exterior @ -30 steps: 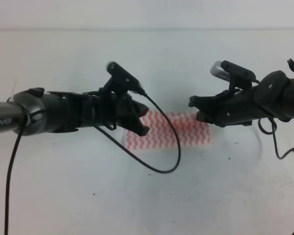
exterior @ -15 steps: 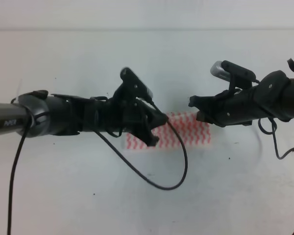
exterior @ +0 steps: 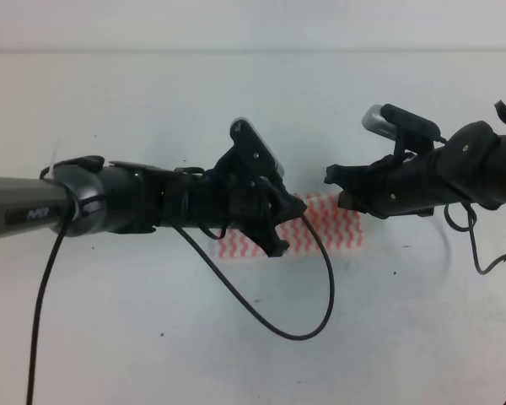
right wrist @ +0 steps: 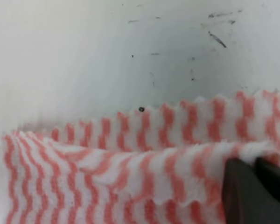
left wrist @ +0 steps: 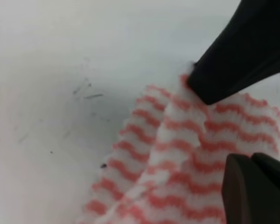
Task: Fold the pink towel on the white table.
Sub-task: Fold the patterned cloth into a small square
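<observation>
White table [exterior: 135, 337] bears the pink towel [exterior: 333, 228] near its centre, lying folded in layers. Left gripper [exterior: 288, 221] sits over the towel's left part, fingers [left wrist: 238, 56] spread open. Right gripper [exterior: 336, 187] hangs at the towel's right end; its finger spacing cannot be told.

2 glossy black arms with looping black cables, silver-capped wrist cameras (white lettering on the left arm [exterior: 110, 202])
</observation>
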